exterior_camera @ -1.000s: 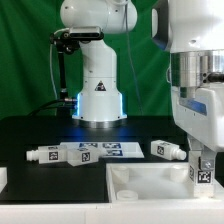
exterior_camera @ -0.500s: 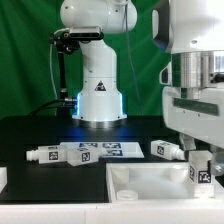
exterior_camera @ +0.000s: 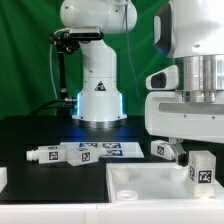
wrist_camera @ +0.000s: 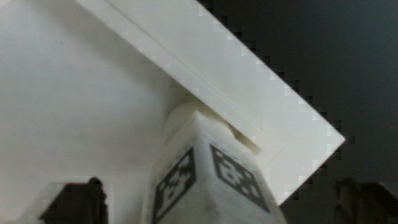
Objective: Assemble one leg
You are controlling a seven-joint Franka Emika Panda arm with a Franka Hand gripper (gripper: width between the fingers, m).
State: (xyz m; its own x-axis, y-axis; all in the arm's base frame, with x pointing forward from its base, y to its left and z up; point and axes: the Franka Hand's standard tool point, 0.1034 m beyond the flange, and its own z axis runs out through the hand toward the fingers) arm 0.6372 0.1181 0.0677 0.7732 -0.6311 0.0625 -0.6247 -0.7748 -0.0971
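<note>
Ext view: arm fills the exterior view's right, wrist housing low over the white panel [exterior_camera: 150, 180] w/ raised rim, which lies on the black worktop [exterior_camera: 40, 135]. One leg [exterior_camera: 203, 169] stands upright at the panel's corner on the exterior view's right, tag facing camera, just below the wrist housing. One claw finger shows below housing here. Three more legs lie on their sides on worktop: two [exterior_camera: 57, 154] toward the exterior view's left, one [exterior_camera: 166, 149] beside the arm. Marker board [exterior_camera: 112, 149] between them.

Wrist view: leg [wrist_camera: 210, 175] upright against panel corner [wrist_camera: 107, 110], tags visible. Dark fingertips [wrist_camera: 75, 200] either side, apart from leg; claw open, gripping nothing.
</note>
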